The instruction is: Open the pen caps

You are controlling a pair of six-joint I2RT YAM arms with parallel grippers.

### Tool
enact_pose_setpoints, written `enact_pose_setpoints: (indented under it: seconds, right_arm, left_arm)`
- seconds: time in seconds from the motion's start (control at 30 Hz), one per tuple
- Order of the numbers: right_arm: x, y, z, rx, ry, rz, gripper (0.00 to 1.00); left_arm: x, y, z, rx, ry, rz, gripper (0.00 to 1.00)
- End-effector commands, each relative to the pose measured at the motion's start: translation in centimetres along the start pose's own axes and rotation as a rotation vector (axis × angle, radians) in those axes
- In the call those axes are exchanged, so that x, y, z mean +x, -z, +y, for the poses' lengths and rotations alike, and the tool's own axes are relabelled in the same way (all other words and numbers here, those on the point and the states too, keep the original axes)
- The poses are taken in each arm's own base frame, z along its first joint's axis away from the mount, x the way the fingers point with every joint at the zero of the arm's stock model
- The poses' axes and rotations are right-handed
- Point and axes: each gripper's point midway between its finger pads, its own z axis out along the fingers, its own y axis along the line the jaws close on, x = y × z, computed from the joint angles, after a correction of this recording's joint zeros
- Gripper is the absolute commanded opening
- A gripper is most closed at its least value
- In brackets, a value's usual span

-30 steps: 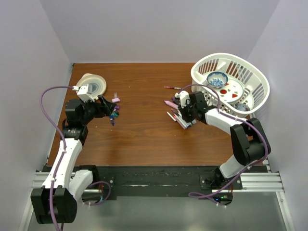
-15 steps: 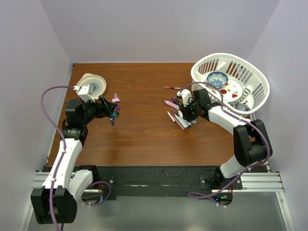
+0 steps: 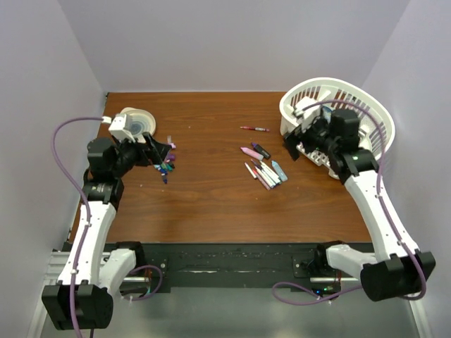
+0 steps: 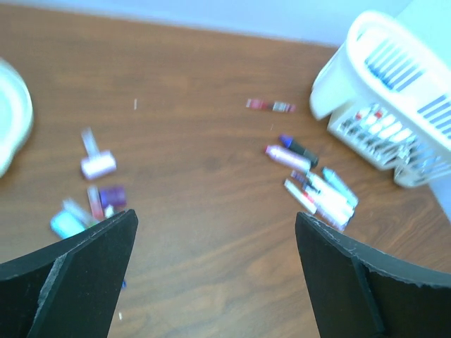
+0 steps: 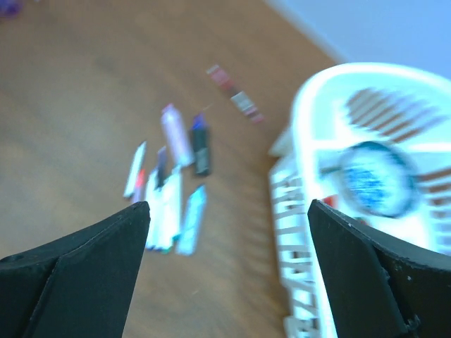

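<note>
Brown wooden surface (image 3: 211, 197), walls close on the left, back and right. From here I see a wide bare strip down the middle, and a bare band along the near edge.

White slotted basket (image 3: 290, 105) sits in the far right corner, with a blue-patterned bowl (image 5: 370, 176) inside. White round dish (image 3: 141, 121) is at the far left edge.

My right hand (image 3: 294, 141) is raised just beside the basket's left wall, fingers spread wide, gripping nothing. It is well apart from the pens (image 3: 264, 169). My left hand (image 3: 163, 151) is raised by the dish, jaws equally wide, nothing in it.

The pens lie flat in a tight bunch right of centre, most of them side by side. One red pen (image 3: 254, 129) lies alone behind them, toward the back.

The pen caps (image 3: 165, 165) are scattered loose on the left, just under my left hand: pink, purple and teal ones show. Print on barrels too blurred to read.
</note>
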Motion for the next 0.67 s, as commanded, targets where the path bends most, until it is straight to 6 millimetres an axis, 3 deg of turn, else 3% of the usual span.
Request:
enact_pose_setpoints:
  seconds: [0.0,0.2,0.3,0.63]
  right_arm:
    - [-4.5,4.3,-6.1,0.311,-0.178,-0.085,0.99]
    - [-7.7,7.0,-7.3,0.414,-0.415,-0.198,0.99]
    - [-8.3,8.4,-8.1,0.473,-0.425,-0.210,0.99]
    - [-8.5,8.2,-8.2,0.462,-0.390,-0.200,0.99]
  left_arm:
    - [-6.6,2.1,-3.6,0.061,-0.105,-0.116,1.00]
    - [-10.1,2.9,-4.0,0.001,-0.165,-0.157,1.00]
    - [-10.7,2.8,-3.9,-0.019,-0.176,-0.149,1.00]
    - [-10.2,2.6,-4.1,0.001,-0.181,-0.142,1.00]
